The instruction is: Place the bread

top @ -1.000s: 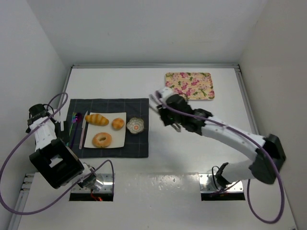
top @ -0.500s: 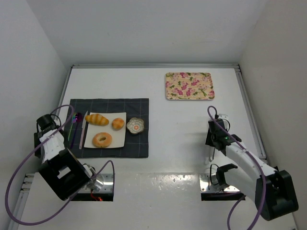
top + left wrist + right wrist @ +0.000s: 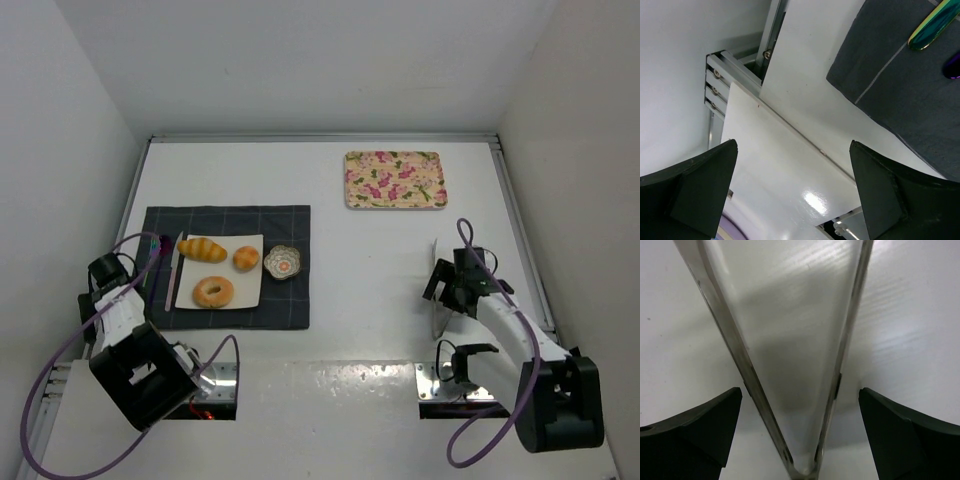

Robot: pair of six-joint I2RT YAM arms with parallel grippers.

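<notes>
The left arm lies folded low at lower left, the right arm at lower right. The left gripper has its fingers spread wide. The right gripper has its fingers spread either side of metal tongs.

The counter is smooth, glossy white. The placemat is matt dark cloth; the tongs are polished metal.

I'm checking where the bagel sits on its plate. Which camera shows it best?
Top external: the bagel lies fully visible on the near-left part of the white plate. Neither wrist view shows it: the left sees a corner of the dark placemat and cutlery tips, the right sees metal tongs.
</notes>
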